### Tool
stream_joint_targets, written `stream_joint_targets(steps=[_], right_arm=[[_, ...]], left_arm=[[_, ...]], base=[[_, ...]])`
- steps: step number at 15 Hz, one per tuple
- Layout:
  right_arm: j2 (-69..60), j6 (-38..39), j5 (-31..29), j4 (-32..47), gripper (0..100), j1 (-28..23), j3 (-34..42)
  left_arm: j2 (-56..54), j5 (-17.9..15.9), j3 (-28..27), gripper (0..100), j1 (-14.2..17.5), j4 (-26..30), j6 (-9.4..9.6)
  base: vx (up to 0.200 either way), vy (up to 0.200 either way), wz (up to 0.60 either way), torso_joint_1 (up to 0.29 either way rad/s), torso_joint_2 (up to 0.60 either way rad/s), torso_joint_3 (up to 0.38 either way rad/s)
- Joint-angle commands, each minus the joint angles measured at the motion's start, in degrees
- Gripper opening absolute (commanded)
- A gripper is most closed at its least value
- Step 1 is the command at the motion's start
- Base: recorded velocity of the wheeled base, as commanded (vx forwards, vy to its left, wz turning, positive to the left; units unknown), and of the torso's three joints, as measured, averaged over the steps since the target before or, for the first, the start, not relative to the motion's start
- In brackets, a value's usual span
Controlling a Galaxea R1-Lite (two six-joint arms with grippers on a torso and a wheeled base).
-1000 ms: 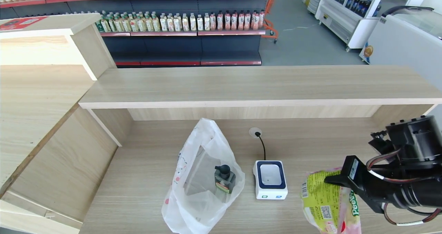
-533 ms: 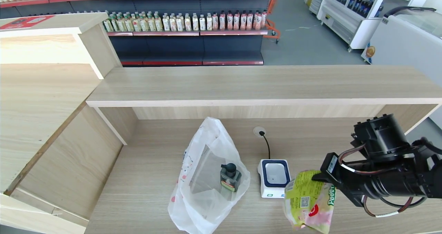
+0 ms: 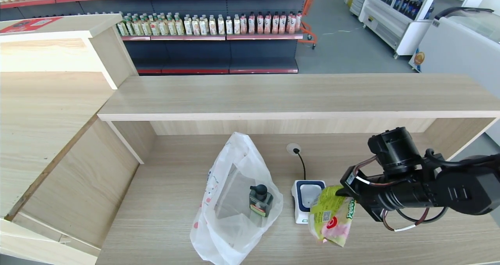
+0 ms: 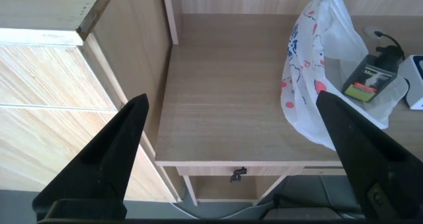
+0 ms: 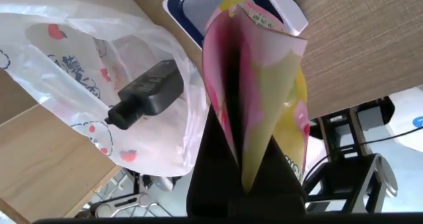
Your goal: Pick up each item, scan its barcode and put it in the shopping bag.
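Observation:
My right gripper [image 3: 343, 190] is shut on the top of a green and pink snack bag [image 3: 330, 217], which hangs above the counter at the right edge of the white barcode scanner [image 3: 304, 198]. In the right wrist view the snack bag [image 5: 261, 85] hangs between the fingers, with the scanner [image 5: 218, 6] behind it. The white plastic shopping bag [image 3: 234, 202] lies open left of the scanner with a dark pump bottle [image 3: 260, 201] inside. My left gripper [image 4: 231, 158] stands open over the near left counter edge, apart from the shopping bag [image 4: 324, 72].
The scanner's black cable [image 3: 300, 161] runs back to a grommet in the counter [image 3: 164, 202]. A raised wooden ledge [image 3: 297, 97] spans the back and a side wall [image 3: 74, 187] closes the left. Bare counter lies right of the scanner.
My right gripper has carried the snack bag leftward, from the counter's right side to the scanner's right edge. The head camera shifted slightly at first.

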State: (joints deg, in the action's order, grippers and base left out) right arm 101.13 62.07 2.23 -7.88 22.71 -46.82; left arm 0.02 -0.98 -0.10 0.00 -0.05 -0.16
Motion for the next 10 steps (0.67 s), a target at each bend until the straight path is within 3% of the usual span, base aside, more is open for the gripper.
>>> stream_joint_targets(steps=[1,10], right_arm=[[3.28,0.33,-0.03,-0.12,0,0.93,-1.78],[9.61,1.56,-3.46,-1.88,0,4.36,-5.47]], left_arm=[[-0.02,0.01,0.01,100,0.0,0.05,-0.02],[-0.02,-0.08,0.01,100,0.0,-0.04,-0.02]], base=[[0.0,0.0,0.0,0.0,0.0,0.0],[0.0,0.0,0.0,0.0,0.0,0.0]])
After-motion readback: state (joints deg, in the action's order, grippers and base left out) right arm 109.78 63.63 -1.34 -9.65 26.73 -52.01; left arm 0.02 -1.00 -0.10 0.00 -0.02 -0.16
